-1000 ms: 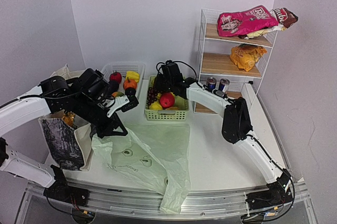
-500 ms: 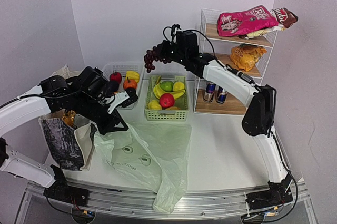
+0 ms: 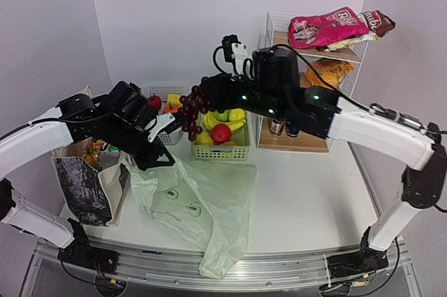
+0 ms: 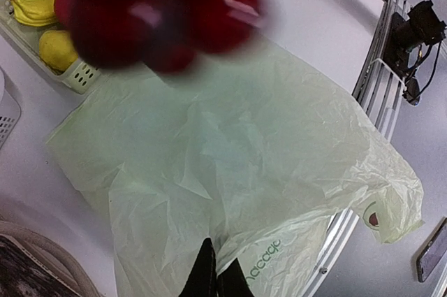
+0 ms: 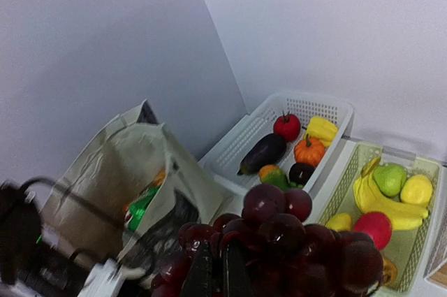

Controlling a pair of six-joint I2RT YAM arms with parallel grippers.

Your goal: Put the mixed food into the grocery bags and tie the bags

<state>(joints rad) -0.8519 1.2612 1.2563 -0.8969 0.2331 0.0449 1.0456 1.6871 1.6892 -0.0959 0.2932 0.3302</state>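
Note:
A bunch of dark grapes (image 3: 191,110) (image 5: 300,234) hangs in the air above the table, between the green basket (image 3: 222,153) and my left arm. My right gripper (image 3: 207,94) (image 5: 216,263) is shut on it. The same grapes (image 4: 154,17) show as a blur at the top of the left wrist view. My left gripper (image 3: 148,162) (image 4: 214,270) is shut on an edge of the pale-green plastic bag (image 3: 202,203) (image 4: 230,150), which lies spread on the table. The beige canvas tote (image 3: 84,185) (image 5: 126,161) stands at the left with green and orange packets (image 5: 143,203) inside.
The green basket (image 5: 434,171) holds yellow bananas (image 3: 235,119) (image 5: 377,196) and a red apple (image 3: 222,133) (image 5: 374,227). Left of it, the white basket (image 5: 307,98) holds toy vegetables. A wire shelf (image 3: 307,86) at the back right carries a pink packet (image 3: 325,28), an orange packet (image 3: 328,73) and cans (image 3: 292,129).
My right arm lifted the grapes out of the green basket and swung them left and nearer, over the bag's left end. My left gripper has kept its hold and barely moved.

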